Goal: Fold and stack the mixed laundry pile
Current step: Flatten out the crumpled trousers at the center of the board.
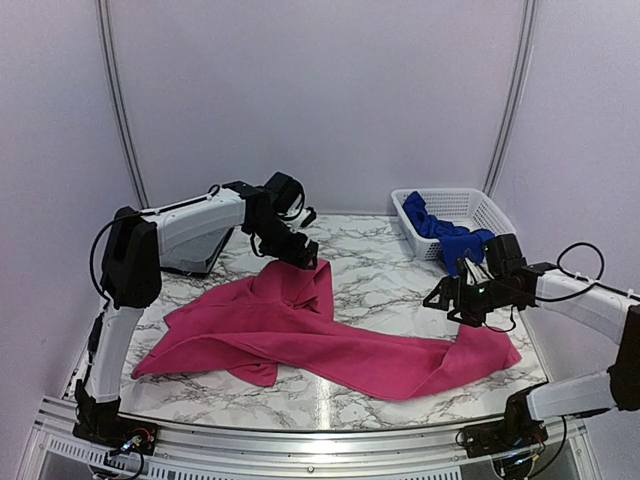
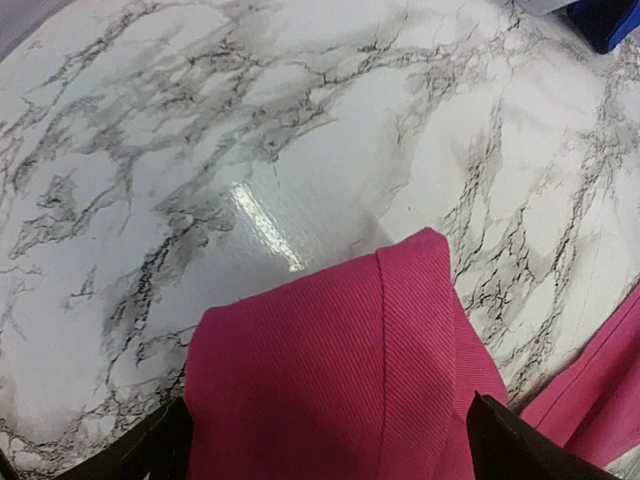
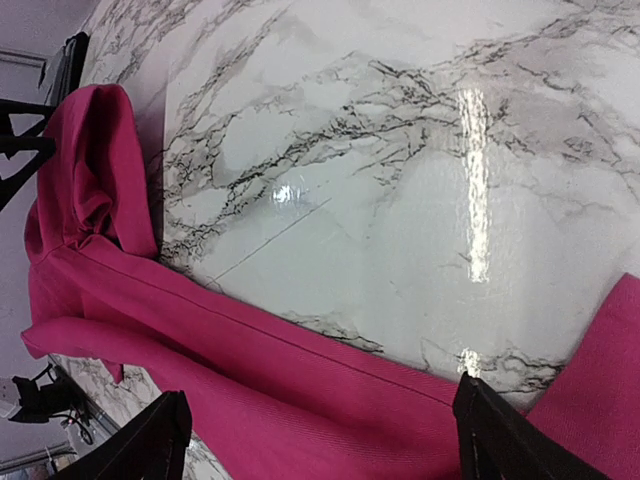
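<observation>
**Left gripper** (image 1: 303,252): at centre frame in the top view, over the raised upper peak of the magenta-pink garment (image 1: 300,335). The wrist view shows its jaws standing wide apart. A folded pink corner lies between them on the marble table (image 1: 370,280), and the cloth is not pinched.

**Right gripper** (image 1: 447,296): right of centre, just above the garment's right end. Its jaws are likewise spread wide, a pink hem runs across the gap beneath them, and nothing is gripped.

**Magenta-pink garment:** lies rumpled across the table from lower left to lower right, with one edge bunched up toward centre.

**Royal blue garment** (image 1: 447,237): heaped inside the white mesh basket (image 1: 470,205) at upper right.

**Dark grey tray** (image 1: 190,262): upper left, behind the left arm.
</observation>
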Robot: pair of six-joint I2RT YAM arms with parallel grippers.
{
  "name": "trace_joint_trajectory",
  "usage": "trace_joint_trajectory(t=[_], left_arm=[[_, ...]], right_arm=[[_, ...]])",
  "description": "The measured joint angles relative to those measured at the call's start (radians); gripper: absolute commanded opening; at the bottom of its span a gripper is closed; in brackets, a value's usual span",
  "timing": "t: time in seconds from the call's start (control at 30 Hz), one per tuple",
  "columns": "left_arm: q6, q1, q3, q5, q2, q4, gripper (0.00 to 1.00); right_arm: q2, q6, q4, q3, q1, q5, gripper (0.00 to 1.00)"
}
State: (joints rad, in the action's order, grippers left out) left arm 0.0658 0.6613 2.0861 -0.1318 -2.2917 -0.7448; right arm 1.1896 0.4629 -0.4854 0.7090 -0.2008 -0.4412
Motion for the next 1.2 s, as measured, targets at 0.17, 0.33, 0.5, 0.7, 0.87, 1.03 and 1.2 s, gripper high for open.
trace_joint_trajectory(t=[0.17,0.33,0.5,0.7,0.87,1.03,1.2], left_arm=[[-0.028,0.033,0.000,0.012,-0.048,-0.003,0.02],[-0.033,0.050,0.031,-0.007,-0.029,0.000,0.00],[-0.057,0.076,-0.002,-0.027,0.148,0.024,0.00],[-0.144,0.112,-0.318,-0.070,0.630,0.148,0.00],[-0.212,0.121,-0.811,-0.060,1.048,0.199,0.00],[-0.248,0.171,-1.088,0.032,1.109,0.071,0.00],[-0.290,0.252,-1.105,0.117,1.029,-0.007,0.00]], right_arm=[[0.042,0.005,0.049,-0.018,0.000,-0.019,0.86],[0.102,0.005,0.116,-0.010,0.000,-0.041,0.85],[0.156,0.003,0.167,0.039,-0.002,-0.055,0.85],[0.169,0.000,0.202,0.092,-0.002,-0.069,0.85],[0.169,-0.005,0.216,0.107,-0.002,-0.075,0.84],[0.169,-0.012,0.216,0.108,-0.003,-0.089,0.83],[0.218,-0.011,0.232,0.119,-0.037,-0.114,0.81]])
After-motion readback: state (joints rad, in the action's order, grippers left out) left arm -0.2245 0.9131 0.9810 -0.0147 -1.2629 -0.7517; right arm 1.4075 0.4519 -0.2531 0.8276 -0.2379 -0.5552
